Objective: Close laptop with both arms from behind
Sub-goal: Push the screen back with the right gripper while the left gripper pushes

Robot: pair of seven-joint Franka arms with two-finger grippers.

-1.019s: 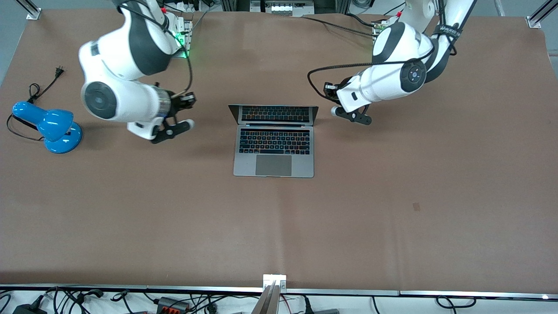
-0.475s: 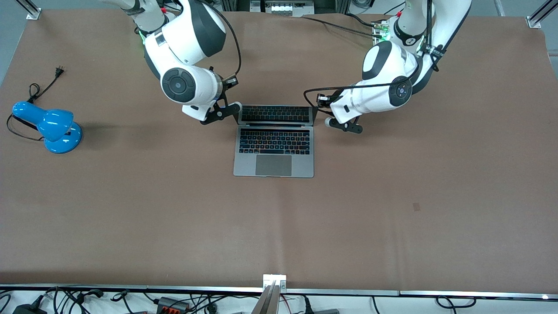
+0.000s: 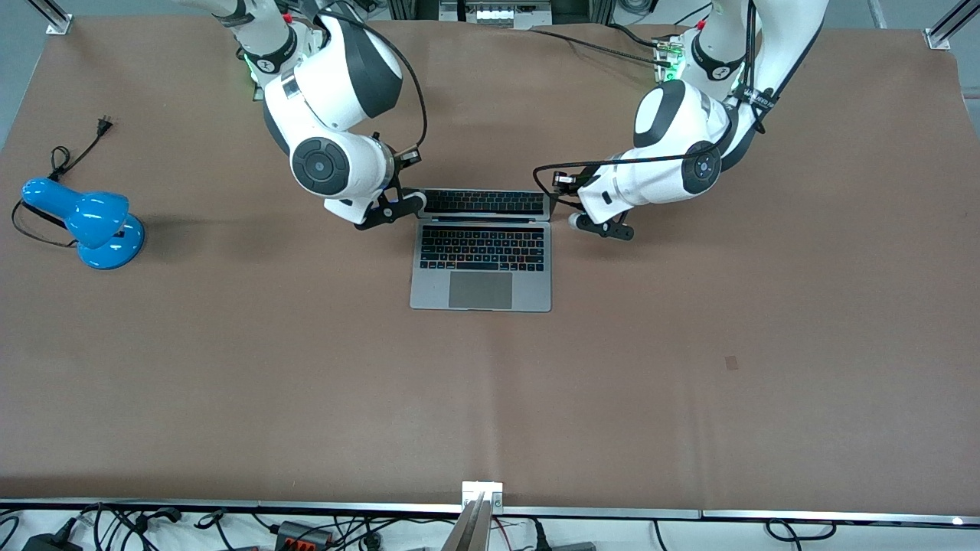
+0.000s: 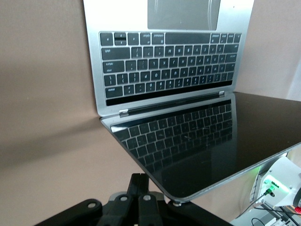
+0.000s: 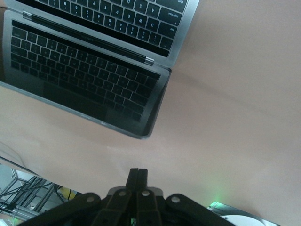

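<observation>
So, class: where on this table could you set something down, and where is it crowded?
Bare table lies between the laptop and the front-camera edge. It is crowded at the laptop's screen, flanked by the left claw and right claw. The blue lamp sits at the right arm's end.

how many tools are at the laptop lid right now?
2: the right tool and the left tool, one at each top corner of the laptop lid, both shut.

Blue desk lamp [image 3: 84, 222] lying toward the right arm's end, black cord [image 3: 73, 157] trailing, brown table [image 3: 490, 383]
</observation>
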